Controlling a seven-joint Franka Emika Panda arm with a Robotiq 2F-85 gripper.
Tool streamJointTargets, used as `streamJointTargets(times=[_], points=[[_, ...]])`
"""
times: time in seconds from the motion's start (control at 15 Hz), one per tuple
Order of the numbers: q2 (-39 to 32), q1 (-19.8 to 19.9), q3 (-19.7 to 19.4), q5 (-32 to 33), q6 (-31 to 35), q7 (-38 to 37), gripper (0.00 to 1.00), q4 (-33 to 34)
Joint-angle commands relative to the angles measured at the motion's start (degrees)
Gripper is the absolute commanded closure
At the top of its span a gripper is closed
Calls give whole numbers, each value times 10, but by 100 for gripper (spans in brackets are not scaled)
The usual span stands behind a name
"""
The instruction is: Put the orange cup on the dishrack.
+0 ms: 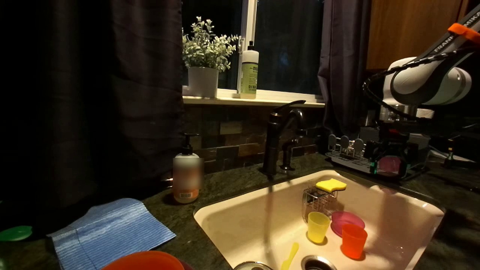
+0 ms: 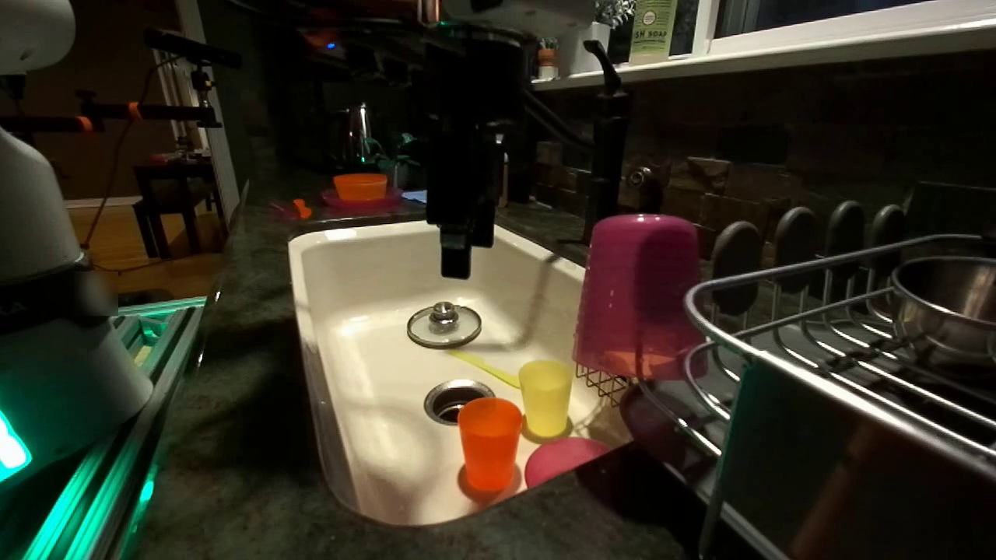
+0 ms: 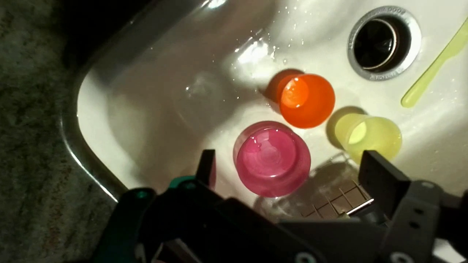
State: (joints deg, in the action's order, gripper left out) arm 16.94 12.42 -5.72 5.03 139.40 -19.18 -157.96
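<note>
The orange cup stands upright in the cream sink [image 1: 262, 210], in both exterior views [image 1: 354, 242] [image 2: 489, 445] and in the wrist view [image 3: 307, 100]. The dishrack [image 2: 848, 412] stands on the counter beside the sink and also shows in an exterior view [image 1: 345, 162]; it is out of the wrist view. A pink cup [image 2: 642, 295] sits upside down at its sink-side edge. My gripper [image 3: 289, 168] is open and empty, high above the sink, fingers pointing down. In the wrist view the orange cup lies beyond the fingertips, past a pink bowl [image 3: 272, 160].
A yellow cup [image 3: 369, 135] stands near the orange cup. A wire basket [image 1: 318, 198] with a yellow sponge [image 1: 330, 185] hangs on the sink wall. The black faucet [image 1: 275, 142] rises behind the sink. A metal bowl [image 2: 953, 299] sits in the dishrack. A yellow knife [image 2: 484, 365] and glass lid [image 2: 443, 327] lie in the sink.
</note>
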Motion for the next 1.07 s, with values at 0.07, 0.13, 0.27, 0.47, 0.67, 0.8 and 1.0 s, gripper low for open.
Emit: streamJointTargets(times=[0.07, 0.13, 0.27, 0.47, 0.67, 0.8, 1.0], points=[[-106, 13, 18, 39, 87, -66, 0, 0], [-124, 12, 16, 48, 106, -73, 0, 0], [-103, 0, 6, 32, 86, -54, 0, 0], [-125, -3, 2, 34, 98, -56, 0, 4], [-125, -3, 2, 34, 98, -57, 0, 5], [-149, -3, 2, 41, 135, -65, 0, 6], [-181, -7, -2, 25, 218, -49, 0, 5]])
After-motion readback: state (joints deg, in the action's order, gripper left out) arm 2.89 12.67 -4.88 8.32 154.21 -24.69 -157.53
